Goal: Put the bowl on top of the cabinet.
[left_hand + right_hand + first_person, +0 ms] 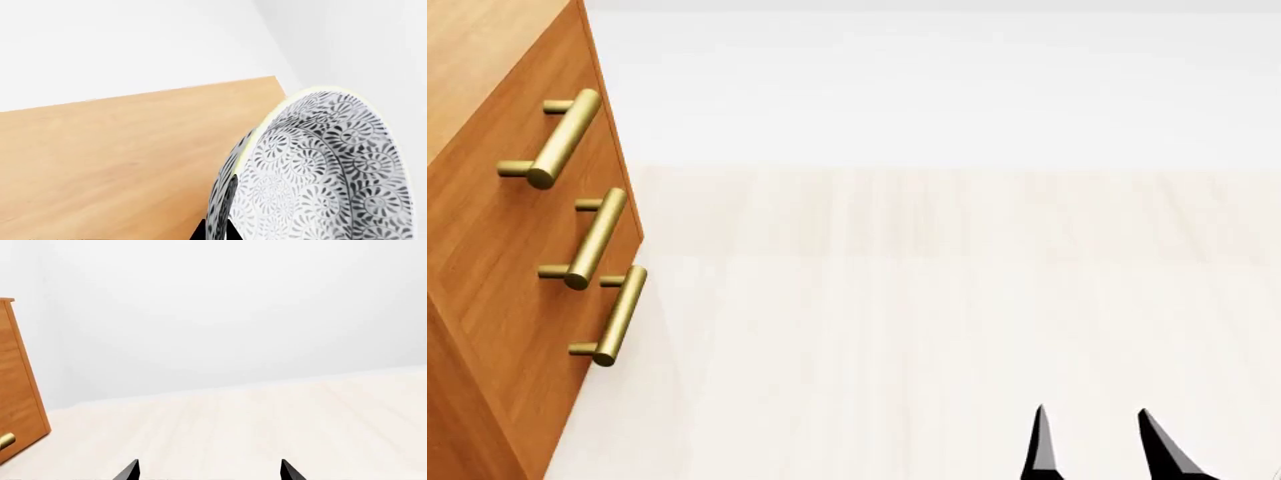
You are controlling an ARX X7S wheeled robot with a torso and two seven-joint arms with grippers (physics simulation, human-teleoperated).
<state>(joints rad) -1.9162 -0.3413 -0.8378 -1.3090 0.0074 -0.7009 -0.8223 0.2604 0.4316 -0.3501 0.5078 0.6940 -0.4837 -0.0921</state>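
Left wrist view shows the left gripper (215,231) pinching the bowl (320,175) by its rim, tilted above the cabinet (120,160) top, so it could slip; the right gripper (210,471) hangs open.

R gripper (1098,445): two slim black pointed tips; L shows black too.

You're in a bare simulated room with a homelike look. A pale wood-plank floor (961,330) meets plain white walls (233,315), and the only furniture is an orange-brown wooden cabinet (494,250) with brass bar handles (594,240).
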